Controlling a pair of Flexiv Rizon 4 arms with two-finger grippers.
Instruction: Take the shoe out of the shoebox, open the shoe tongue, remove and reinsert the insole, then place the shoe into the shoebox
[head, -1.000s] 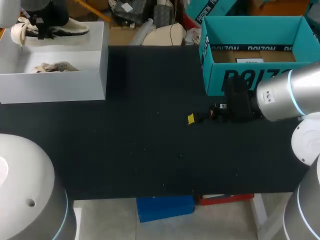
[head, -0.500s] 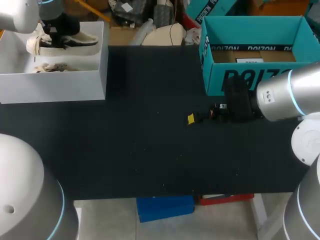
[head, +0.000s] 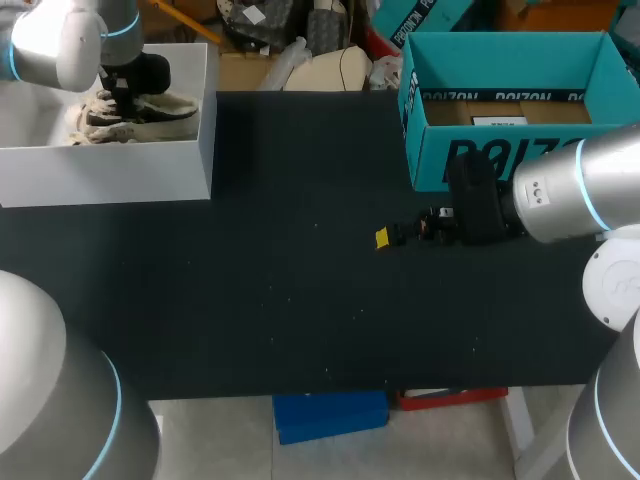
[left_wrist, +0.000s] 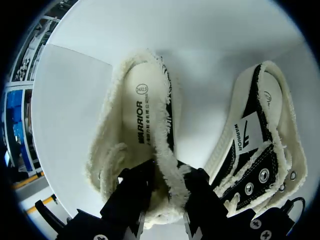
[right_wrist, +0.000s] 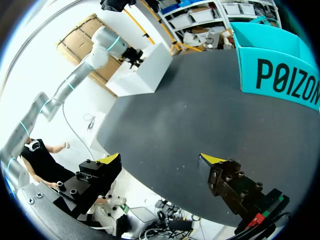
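Note:
In the head view a cream and black shoe (head: 150, 108) lies low inside the white shoebox (head: 110, 170) at the back left, beside a second shoe. My left gripper (head: 118, 88) comes down onto it from above. The left wrist view shows its black fingers (left_wrist: 134, 192) either side of the fleecy collar of the shoe (left_wrist: 140, 125), one inside and one outside, both pressed against the fleece. The second shoe (left_wrist: 260, 150), black canvas with eyelets, lies right beside it. My right gripper (head: 400, 235) hovers open over the black table; its yellow-tipped fingers (right_wrist: 111, 159) are wide apart with nothing between them.
An open teal shoebox (head: 510, 150) stands at the back right, just behind my right gripper, with a cardboard sheet inside. The black table (head: 300, 300) stretches between the two boxes. The white box (right_wrist: 145, 62) shows far across the table in the right wrist view.
My left arm has carried the shoe from the box's far edge rightwards and down into the white shoebox. The right arm has not moved.

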